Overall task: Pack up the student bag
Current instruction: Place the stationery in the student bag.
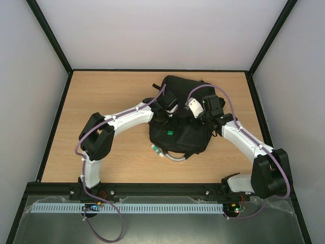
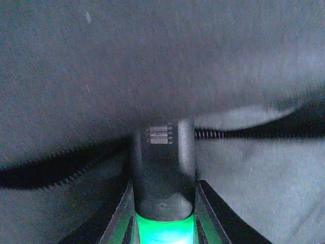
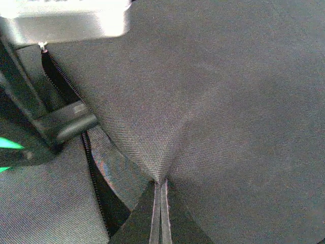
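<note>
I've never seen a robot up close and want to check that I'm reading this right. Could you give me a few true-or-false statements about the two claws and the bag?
1. The right claw is pinching the fabric of the student bag. True.
2. The student bag lies on a blue cloth. False: it lies on a bare wooden table.
3. The left claw has a dark slim object between its fingers, right at the zip. True.
4. Both arms are parked far from the bag. False: the left arm and the right arm both reach over it.
</note>
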You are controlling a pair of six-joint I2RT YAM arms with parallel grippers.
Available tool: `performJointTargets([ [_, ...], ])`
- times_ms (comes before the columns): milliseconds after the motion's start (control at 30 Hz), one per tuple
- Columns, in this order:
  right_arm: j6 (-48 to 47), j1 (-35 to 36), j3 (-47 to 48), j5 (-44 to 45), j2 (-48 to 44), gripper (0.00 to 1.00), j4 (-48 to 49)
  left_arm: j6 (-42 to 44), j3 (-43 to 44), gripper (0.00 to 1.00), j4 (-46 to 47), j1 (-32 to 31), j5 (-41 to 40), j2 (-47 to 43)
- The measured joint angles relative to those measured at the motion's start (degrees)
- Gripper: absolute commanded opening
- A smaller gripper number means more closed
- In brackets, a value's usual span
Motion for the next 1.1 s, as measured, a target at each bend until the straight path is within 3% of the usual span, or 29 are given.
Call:
performJointTargets([
  [467,-0.1,0.0,-0.1,-0.7,0.0,0.01,0.0,-2.3,3.3,0.53,2.6,1.2,-4.3,1.5],
  [900,-0.3,0.0,-0.1,-1.0,0.0,0.01,-0.1,-2.8,-8.7,0.55,1.0,-2.1,-6.9,-14.1],
  [1100,-0.3,0.0,-0.1,-1.0,0.2,0.01,-0.1,-3.2,-12.9,0.51,1.6,-3.5,-7.0,-15.3],
])
